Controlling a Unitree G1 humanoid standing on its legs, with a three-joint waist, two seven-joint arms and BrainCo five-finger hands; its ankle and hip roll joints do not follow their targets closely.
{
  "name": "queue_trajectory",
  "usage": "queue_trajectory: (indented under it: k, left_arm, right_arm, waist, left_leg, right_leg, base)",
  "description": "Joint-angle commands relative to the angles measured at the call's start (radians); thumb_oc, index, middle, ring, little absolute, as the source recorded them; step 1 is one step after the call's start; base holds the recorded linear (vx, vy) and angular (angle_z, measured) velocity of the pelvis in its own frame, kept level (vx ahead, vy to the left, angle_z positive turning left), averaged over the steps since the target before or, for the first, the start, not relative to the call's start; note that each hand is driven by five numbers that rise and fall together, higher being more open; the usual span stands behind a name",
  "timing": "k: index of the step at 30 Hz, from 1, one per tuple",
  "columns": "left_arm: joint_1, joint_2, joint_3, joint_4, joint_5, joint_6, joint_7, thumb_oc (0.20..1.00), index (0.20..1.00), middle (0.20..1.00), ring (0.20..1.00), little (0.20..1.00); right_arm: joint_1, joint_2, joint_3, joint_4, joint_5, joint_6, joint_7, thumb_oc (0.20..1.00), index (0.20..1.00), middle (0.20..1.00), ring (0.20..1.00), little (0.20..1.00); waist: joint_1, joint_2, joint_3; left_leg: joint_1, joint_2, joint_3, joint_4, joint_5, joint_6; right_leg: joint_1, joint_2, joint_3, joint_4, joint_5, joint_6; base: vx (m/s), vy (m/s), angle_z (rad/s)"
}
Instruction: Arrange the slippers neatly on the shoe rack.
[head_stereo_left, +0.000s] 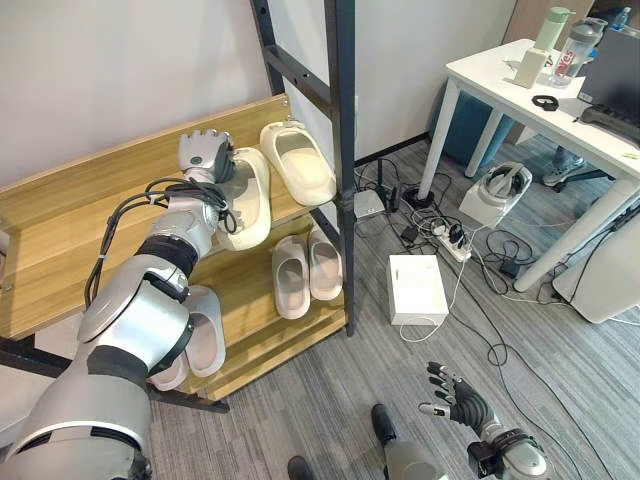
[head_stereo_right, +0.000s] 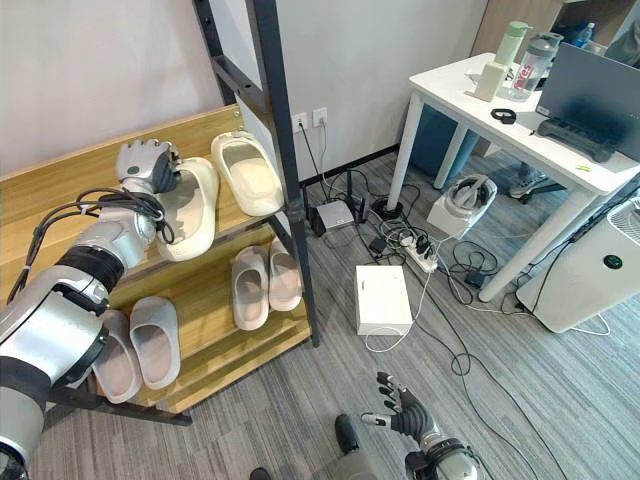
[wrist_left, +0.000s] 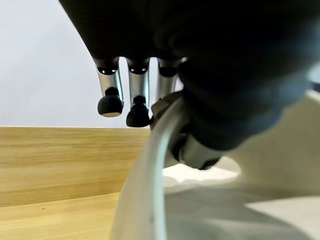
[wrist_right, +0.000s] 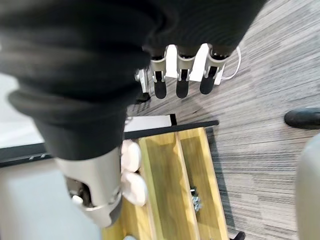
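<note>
Your left hand (head_stereo_left: 205, 153) pinches the cream slipper's (head_stereo_left: 247, 200) rim on the top shelf (head_stereo_left: 70, 215); a careless release could slide it off the front edge. Right hand (head_stereo_left: 455, 393) idle, spread.

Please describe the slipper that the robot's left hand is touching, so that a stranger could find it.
On the wooden shoe rack, look at the top shelf, near the black post. Two cream slippers lie there; it is the left slipper, with the left hand on its back end.
</note>
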Motion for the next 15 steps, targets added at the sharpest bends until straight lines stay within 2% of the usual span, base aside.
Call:
queue_trajectory:
  k: [1, 6, 11, 12, 15]
  left_arm:
    - [-0.158, 0.086, 0.028, 0.096, -0.063, 0.036, 0.002, 0.2, 0.2, 0.2, 0.2, 0.2]
    - [-0.216, 0.115, 0.017, 0.082, -0.094, 0.026, 0.016, 0.2, 0.2, 0.2, 0.2, 0.2]
    - [-0.244, 0.081, -0.021, 0.069, -0.08, 0.022, 0.03, 0.2, 0.2, 0.2, 0.2, 0.2]
    - [-0.246, 0.08, -0.025, 0.076, -0.082, 0.018, 0.026, 1.0, 1.0, 1.0, 1.0, 1.0]
    - [-0.252, 0.063, -0.029, 0.056, -0.08, 0.011, 0.029, 1.0, 1.0, 1.0, 1.0, 1.0]
  right_arm:
    - [-0.037, -0.008, -0.022, -0.064, 0.025, -0.034, 0.018, 1.0, 1.0, 1.0, 1.0, 1.0]
    - [-0.046, -0.006, -0.01, -0.062, 0.032, -0.035, 0.024, 1.0, 1.0, 1.0, 1.0, 1.0]
    - [-0.078, -0.005, 0.019, -0.045, 0.039, -0.041, 0.023, 1.0, 1.0, 1.0, 1.0, 1.0]
    - [-0.081, -0.005, 0.021, -0.046, 0.038, -0.041, 0.023, 1.0, 1.0, 1.0, 1.0, 1.0]
    - [-0.071, -0.002, 0.023, -0.032, 0.028, -0.042, 0.025, 1.0, 1.0, 1.0, 1.0, 1.0]
  waist:
    - [0.006, -0.028, 0.022]
    - [0.011, -0.034, 0.043]
    - [0.018, -0.04, 0.053]
    - [0.018, -0.042, 0.052]
    - [0.024, -0.039, 0.046]
  left_leg:
    - [0.07, 0.048, -0.004, 0.002, -0.035, -0.05]
    - [0.036, 0.047, -0.012, 0.002, -0.026, -0.05]
    - [0.02, 0.045, -0.026, 0.002, -0.025, -0.05]
    - [0.024, 0.044, -0.022, 0.002, -0.027, -0.049]
    - [0.035, 0.045, -0.022, 0.002, -0.031, -0.048]
  right_leg:
    - [0.021, -0.089, 0.008, -0.002, -0.043, 0.137]
    - [-0.007, -0.092, 0.002, -0.002, -0.033, 0.139]
    - [-0.009, -0.092, -0.008, -0.004, -0.036, 0.14]
    - [-0.008, -0.091, -0.004, -0.004, -0.035, 0.14]
    - [0.003, -0.092, -0.005, -0.003, -0.041, 0.139]
  base:
    - [0.0, 0.0, 0.0]
    - [0.0, 0.0, 0.01]
    - [0.01, -0.003, 0.06]
    - [0.03, 0.003, 0.01]
    - [0.02, 0.004, -0.01]
